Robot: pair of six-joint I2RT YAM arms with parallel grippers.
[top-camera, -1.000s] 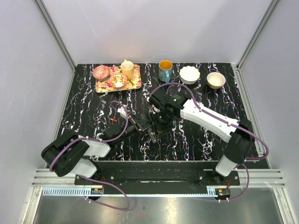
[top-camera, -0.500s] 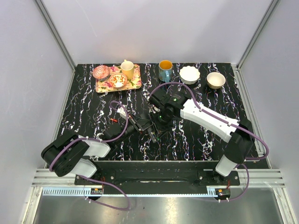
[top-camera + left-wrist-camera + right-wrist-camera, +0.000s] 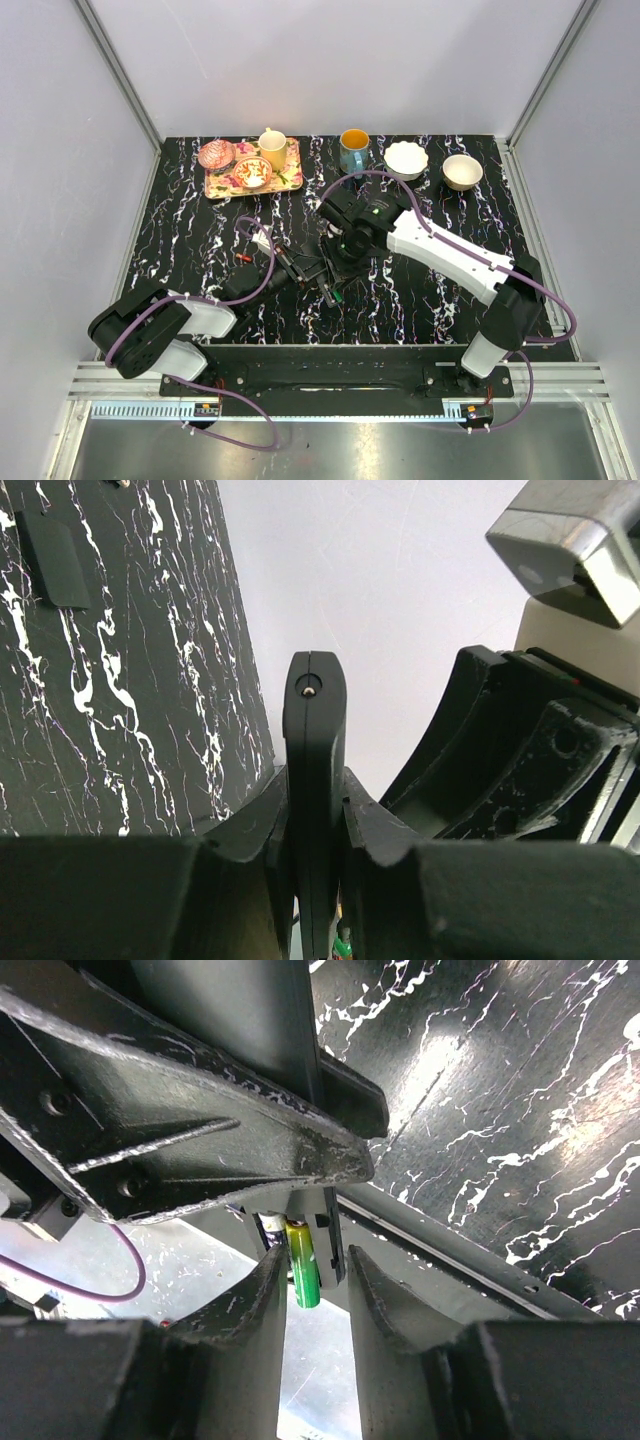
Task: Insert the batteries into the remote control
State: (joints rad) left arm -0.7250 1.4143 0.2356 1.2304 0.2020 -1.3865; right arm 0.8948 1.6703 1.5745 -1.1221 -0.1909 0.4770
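Black plastic remote control [image 3: 314, 780], slim and seen edge-on, is held over the desk [image 3: 420, 300], nearer the arm bases than the flowered tray [image 3: 253, 170] and to the tray's right. The left fingers [image 3: 250, 835] are clenched on its two faces. A green battery [image 3: 302, 1265] sits in its open compartment. The right fingers [image 3: 255, 1295] stand parted either side of the battery, not gripping it.

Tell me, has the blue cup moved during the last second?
No. The cup stands at the same spot by the table's far edge, left of the white bowl.
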